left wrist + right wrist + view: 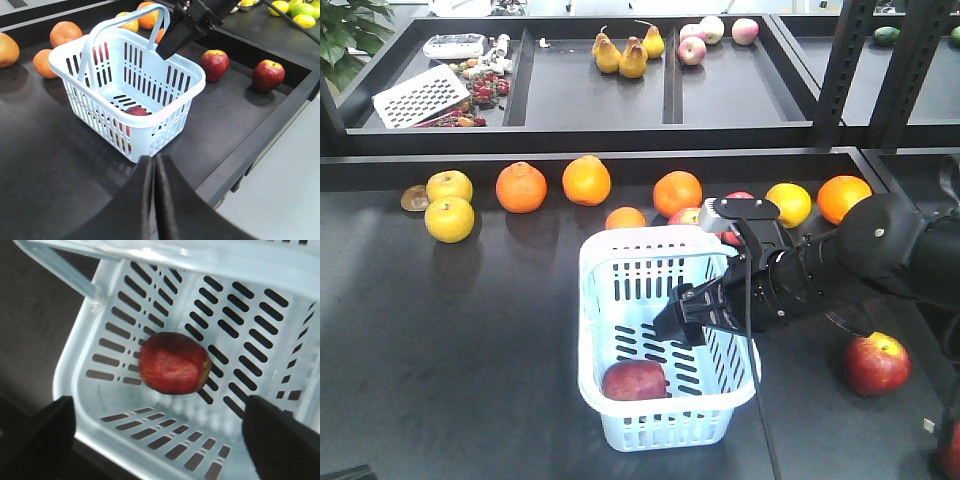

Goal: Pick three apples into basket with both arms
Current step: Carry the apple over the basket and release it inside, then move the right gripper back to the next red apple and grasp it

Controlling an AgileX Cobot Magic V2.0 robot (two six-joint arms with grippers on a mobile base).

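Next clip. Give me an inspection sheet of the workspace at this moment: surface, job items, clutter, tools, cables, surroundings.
Surface: dark table, no spills seen.
Job's things: basket upright, handle up; first apple inside it; second apple and third apple on the table outside it.
Clutter: oranges and yellow fruits along the back edge; pears and a grater in the rear tray.
Grippers: right tool open, empty, inside the basket; left tool shut, empty, outside the basket.
Cables: black cable hangs from the right arm across the basket's rim.
Surroundings: black frame posts, plant at the back.
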